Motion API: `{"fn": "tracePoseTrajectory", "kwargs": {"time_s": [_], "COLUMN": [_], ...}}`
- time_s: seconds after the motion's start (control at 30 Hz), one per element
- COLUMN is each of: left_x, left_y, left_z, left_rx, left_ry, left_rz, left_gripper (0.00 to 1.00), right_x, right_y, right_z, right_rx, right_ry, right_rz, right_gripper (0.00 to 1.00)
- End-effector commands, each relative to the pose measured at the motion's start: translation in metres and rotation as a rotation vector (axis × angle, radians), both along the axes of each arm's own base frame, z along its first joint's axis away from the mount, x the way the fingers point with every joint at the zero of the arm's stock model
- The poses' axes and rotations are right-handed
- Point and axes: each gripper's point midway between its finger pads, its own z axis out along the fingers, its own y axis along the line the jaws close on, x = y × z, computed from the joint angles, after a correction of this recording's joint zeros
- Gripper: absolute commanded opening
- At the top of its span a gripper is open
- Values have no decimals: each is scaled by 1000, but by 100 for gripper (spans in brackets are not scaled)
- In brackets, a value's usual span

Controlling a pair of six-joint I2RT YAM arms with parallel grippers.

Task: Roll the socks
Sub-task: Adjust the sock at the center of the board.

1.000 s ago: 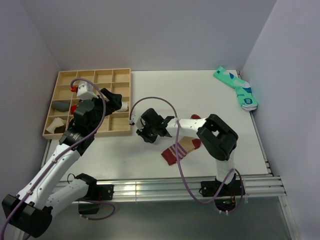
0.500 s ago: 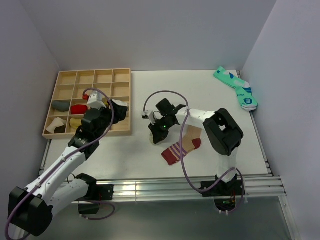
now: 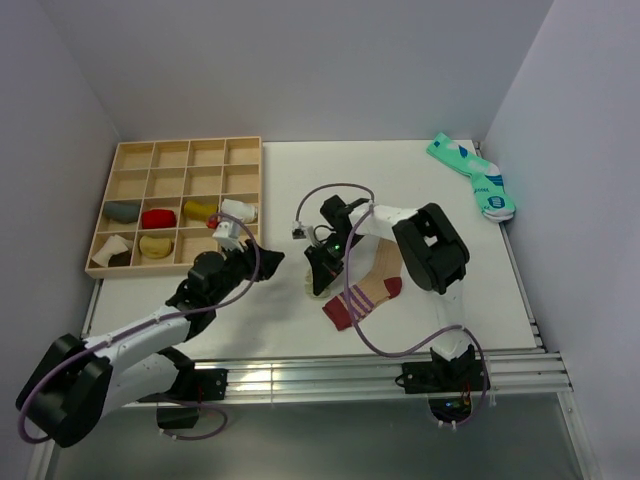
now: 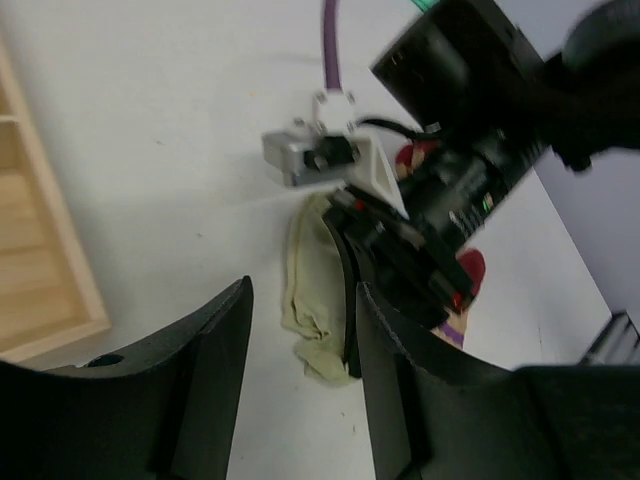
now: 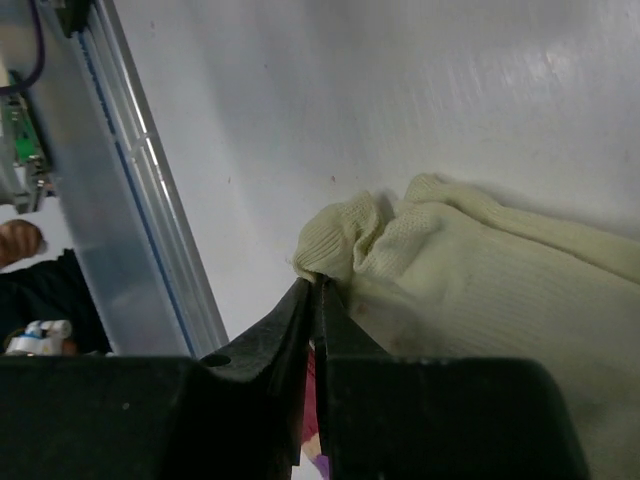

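Observation:
The pale olive-green sock [image 3: 312, 289] lies crumpled on the white table just left of the tan sock [image 3: 366, 292] with its maroon toe, heel and striped cuff. My right gripper [image 3: 322, 268] points down onto the pale sock. In the right wrist view my right gripper [image 5: 318, 287] is shut on the edge of the pale sock [image 5: 480, 300]. My left gripper [image 3: 268, 258] is open and empty, low over the table left of the pale sock. In the left wrist view my left gripper [image 4: 300, 400] faces the pale sock [image 4: 310, 290], with the right gripper's body beside that sock.
A wooden grid tray [image 3: 243, 146] at the far left holds several rolled socks, among them a red one [image 3: 158, 217] and a yellow one [image 3: 200, 210]. A teal pair of socks [image 3: 470, 175] lies at the far right corner. The metal rail [image 3: 330, 375] runs along the near edge.
My left arm has swung away from the tray, down and right towards the pale sock. My right gripper has moved a little right, tipped down onto the pale sock and shut on it.

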Motion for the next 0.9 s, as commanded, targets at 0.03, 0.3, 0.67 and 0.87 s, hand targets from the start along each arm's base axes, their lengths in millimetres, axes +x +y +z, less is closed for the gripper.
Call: {"fn": "tracePoseTrajectory", "kwargs": {"time_s": [0.03,0.3,0.67,0.87], "left_x": [-13,-24,-30,-33], "left_y": [-33,-63,-99,-106], "left_z": [22,-6,-26,-39], "left_rx": [-68,-63,-90,-79], "left_ry": [-170,-179,-156,-124], "left_rz": [-158,-313,-512,-569], "left_gripper": [49,45,43,43], "right_x": [6,8,5,8], "right_y": [-2,-9,-13,-16], "right_z": [17,14,15,17], "right_rx": [52,47,49,53], "right_ry": [78,108,119,122], "right_rz": [-26,-46,-42,-51], "right_gripper": [9,8,6,6]}}
